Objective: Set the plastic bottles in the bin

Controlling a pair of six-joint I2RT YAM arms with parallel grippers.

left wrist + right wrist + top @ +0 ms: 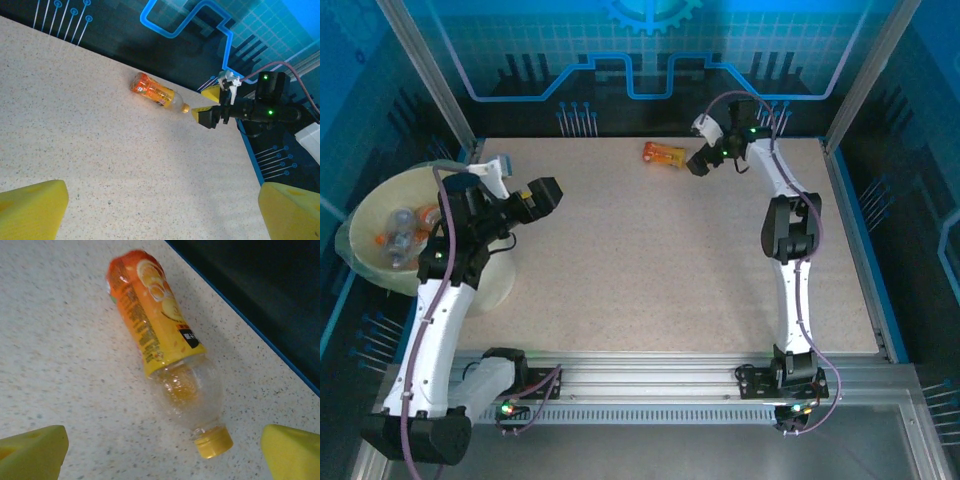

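Just one bottle [664, 154] outside one bin [360, 228].

One bottle [663, 155] – clear, orange label, yellow cap – lies on its side, far middle. More bottles [398, 228] lie in the round cream bin [375, 205] – left.

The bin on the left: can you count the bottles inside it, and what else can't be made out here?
- Top view: the bin is partly covered by the left arm, so the bottles in it cannot be counted.
- Right wrist view: the small print on the orange bottle is blurred.
- Right wrist view: the yellow fingers are cut off by the bottom edge, so their full shape is unseen.
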